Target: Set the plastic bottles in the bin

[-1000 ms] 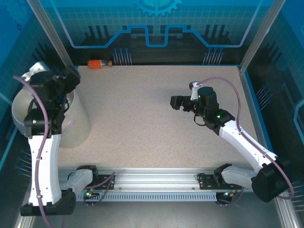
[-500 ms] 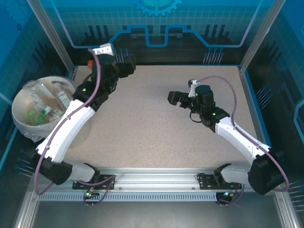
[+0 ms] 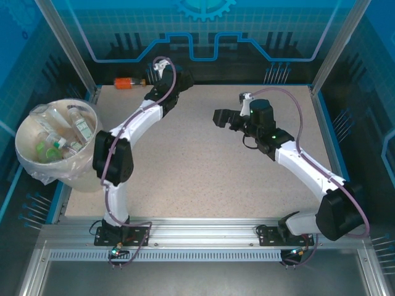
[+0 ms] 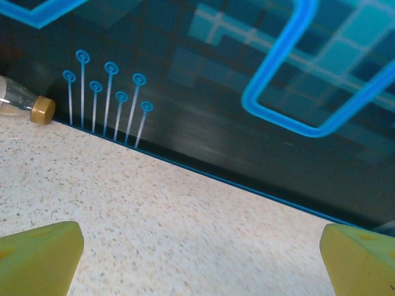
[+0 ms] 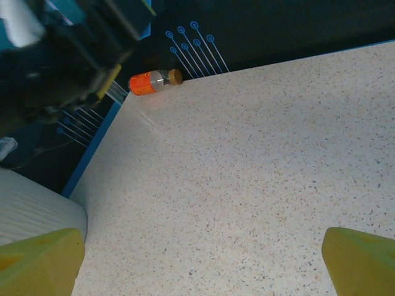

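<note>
1. The bin (image 3: 83,179) stands at the left edge of the surface (image 3: 197,166), just beside the left arm's elbow.
2. Several bottles (image 3: 58,139) lie heaped inside the bin, mostly clear, with green and white bits showing.
3. One orange bottle (image 3: 129,82) lies on its side at the far left of the surface, against the back wall (image 3: 247,61), well apart from the bin.
4. The right wrist view shows that orange bottle (image 5: 154,80) with a brown cap pointing right. The bin's ribbed white wall (image 5: 31,206) sits at the lower left.
5. The left claw (image 3: 180,79) is stretched out to the far edge, just right of the orange bottle, and faces the back wall.
6. In its own view the left claw (image 4: 200,256) has its yellow-green fingers (image 4: 37,256) spread fully wide with nothing between them. The bottle's cap end (image 4: 28,106) shows at the far left, apart from the fingers.
7. The right claw (image 3: 222,117) hangs over the middle-right of the surface, pointing left.
8. The right claw (image 5: 200,259) is likewise wide open and empty, with bare speckled surface below it.
9. The left arm (image 5: 68,55) appears blurred at the upper left of the right wrist view, near the orange bottle.
</note>
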Controlling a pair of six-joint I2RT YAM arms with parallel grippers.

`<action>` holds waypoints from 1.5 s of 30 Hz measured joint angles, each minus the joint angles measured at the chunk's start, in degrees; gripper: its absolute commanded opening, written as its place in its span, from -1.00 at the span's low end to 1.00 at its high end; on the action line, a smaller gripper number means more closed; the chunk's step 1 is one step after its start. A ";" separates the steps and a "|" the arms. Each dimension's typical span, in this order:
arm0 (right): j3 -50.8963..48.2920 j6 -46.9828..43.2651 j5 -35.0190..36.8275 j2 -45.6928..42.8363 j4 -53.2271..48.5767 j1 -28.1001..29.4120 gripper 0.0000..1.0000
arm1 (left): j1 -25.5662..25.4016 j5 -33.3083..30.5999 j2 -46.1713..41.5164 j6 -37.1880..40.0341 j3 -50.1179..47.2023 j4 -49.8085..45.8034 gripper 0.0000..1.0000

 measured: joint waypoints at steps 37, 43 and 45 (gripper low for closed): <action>10.80 -5.16 0.07 15.76 -3.48 -0.70 1.00 | 28.72 12.83 43.80 5.22 45.68 8.09 0.97; 10.64 -5.14 0.26 15.78 -3.39 -0.59 1.00 | 30.99 13.29 44.28 3.32 46.60 5.68 0.98; 10.64 -5.14 0.31 15.78 -3.41 -0.57 1.00 | 31.43 13.29 45.27 3.17 47.78 5.68 0.98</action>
